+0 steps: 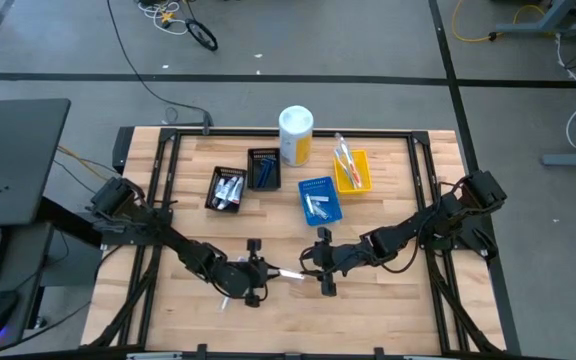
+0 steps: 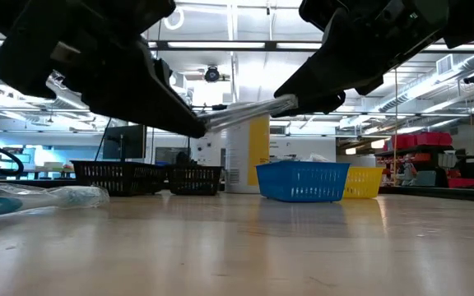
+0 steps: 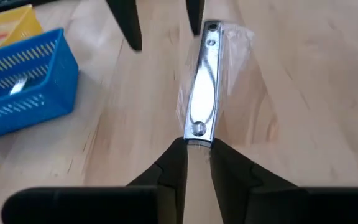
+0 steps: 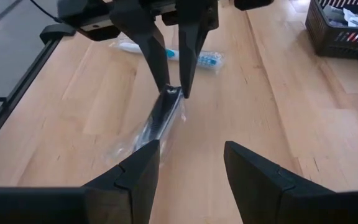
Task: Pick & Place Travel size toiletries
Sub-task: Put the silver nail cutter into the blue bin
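Observation:
A slim silvery metal toiletry in a clear wrapper [image 3: 202,87] hangs in the air between my two grippers, near the middle of the table's near half [image 1: 290,272]. My left gripper [image 3: 196,140] is shut on its near end. My right gripper [image 4: 188,152] is open and faces the left one. The item's free end [image 4: 146,138] lies by one of the right gripper's fingers, not between the two. A wrapped toothbrush with blue print [image 4: 166,53] lies flat on the table behind the left gripper [image 2: 31,197]. My left gripper pinches the metal item's rounded end [image 3: 197,129] between its two fingertips. The fingers slant down from the table's left and lie along the item. The item is lifted clear of the table [image 2: 245,111] and sticks out toward the right gripper, its far end a little higher. My right gripper is open; whether one finger [image 4: 143,160] touches the wrapper's end, I cannot tell.
Toward the far edge stand two black trays [image 1: 226,190] [image 1: 263,168], a blue tray [image 1: 319,200] and a yellow tray [image 1: 352,170], all holding small items. A white-and-yellow canister [image 1: 295,135] stands behind them. Bare wood lies around the grippers.

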Controlling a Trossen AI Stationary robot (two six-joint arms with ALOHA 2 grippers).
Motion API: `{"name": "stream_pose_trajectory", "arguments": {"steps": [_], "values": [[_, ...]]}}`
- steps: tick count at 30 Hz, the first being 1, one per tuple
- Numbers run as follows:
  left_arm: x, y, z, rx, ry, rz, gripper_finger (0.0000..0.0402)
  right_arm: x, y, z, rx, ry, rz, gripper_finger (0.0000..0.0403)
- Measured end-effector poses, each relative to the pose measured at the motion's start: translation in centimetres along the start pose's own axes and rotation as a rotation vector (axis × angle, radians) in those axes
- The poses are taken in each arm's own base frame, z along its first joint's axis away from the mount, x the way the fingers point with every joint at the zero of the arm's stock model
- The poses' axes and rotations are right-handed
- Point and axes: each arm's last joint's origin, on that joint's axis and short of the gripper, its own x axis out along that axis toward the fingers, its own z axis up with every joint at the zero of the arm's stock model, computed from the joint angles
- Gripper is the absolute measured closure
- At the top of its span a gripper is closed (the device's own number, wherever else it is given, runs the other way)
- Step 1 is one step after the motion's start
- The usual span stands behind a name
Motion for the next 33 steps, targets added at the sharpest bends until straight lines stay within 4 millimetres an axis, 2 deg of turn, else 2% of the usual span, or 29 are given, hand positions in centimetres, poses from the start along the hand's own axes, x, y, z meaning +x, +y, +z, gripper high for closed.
{"name": "stream_pose_trajectory", "arguments": {"steps": [14, 29, 33], "values": [[1.0, 1.7, 0.3, -0.048, -0.001, 0.048, 0.0334, 0.0, 0.0, 0.6, 0.016, -0.066, -0.044, 0.0215], [1.4, 2.5, 1.2, -0.093, -0.072, 0.075, 0.0333, 0.0, -0.5, -0.4, -0.022, 0.019, -0.138, 0.0215], [1.4, 2.5, 1.3, -0.092, -0.074, 0.075, 0.0334, 0.0, -0.5, -0.4, -0.051, 0.021, -0.138, 0.0236]]}}
